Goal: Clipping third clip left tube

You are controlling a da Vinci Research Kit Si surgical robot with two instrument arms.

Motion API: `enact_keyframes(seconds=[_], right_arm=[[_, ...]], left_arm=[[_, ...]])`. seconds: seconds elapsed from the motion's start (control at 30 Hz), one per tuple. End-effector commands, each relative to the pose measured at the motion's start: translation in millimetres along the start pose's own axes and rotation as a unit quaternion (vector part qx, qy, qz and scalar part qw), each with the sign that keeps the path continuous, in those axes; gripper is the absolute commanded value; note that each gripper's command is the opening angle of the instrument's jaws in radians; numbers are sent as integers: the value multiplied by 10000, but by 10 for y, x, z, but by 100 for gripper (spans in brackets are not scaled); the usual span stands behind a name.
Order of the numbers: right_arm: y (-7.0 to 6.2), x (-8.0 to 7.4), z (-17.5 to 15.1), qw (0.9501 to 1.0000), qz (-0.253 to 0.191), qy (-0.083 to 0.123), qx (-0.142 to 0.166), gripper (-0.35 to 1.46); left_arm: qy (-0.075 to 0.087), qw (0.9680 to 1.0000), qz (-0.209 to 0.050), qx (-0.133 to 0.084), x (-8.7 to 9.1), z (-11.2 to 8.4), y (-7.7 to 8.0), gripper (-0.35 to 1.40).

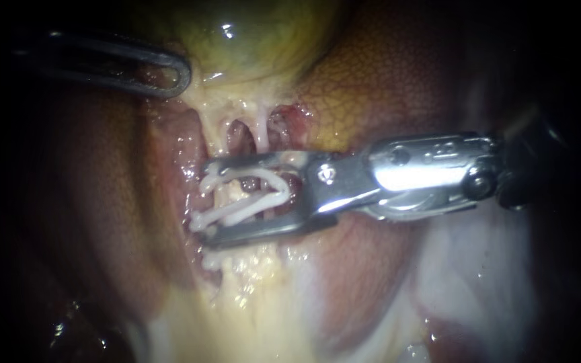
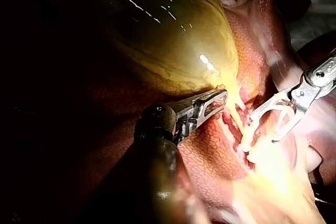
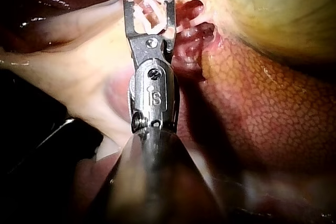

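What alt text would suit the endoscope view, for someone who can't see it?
The right instrument reaches in from the right, its jaws holding an open white clip over a tube below the green gallbladder. The left instrument sits beside the gallbladder at upper left; liver surrounds them.

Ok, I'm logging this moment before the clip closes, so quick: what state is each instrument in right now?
Left instrument: jaws closed on the gallbladder, at its edge.
Right instrument: jaws apart, holding a white clip between them.
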Motion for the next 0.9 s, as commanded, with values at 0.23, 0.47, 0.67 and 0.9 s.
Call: enact_keyframes(seconds=[0.23, 0.47, 0.67, 0.9], right_arm=[[11, -10, -8, 10000, -25, -7, 20, 43], [29, -35, -5, 10000, 86, -21, -7, 43], [51, -50, -1, 9996, 286, -23, -44, 43], [66, -62, 9, 9985, 547, 68, -38, 43]], left_arm=[[0, 10000, 0, 1, 0, 0, 0, -35], [0, 10000, 0, 1, 0, 0, 0, -35], [1, 10000, 0, 2, 0, -1, 0, -35], [1, 10000, 2, 2, 1, -1, 0, -35]])
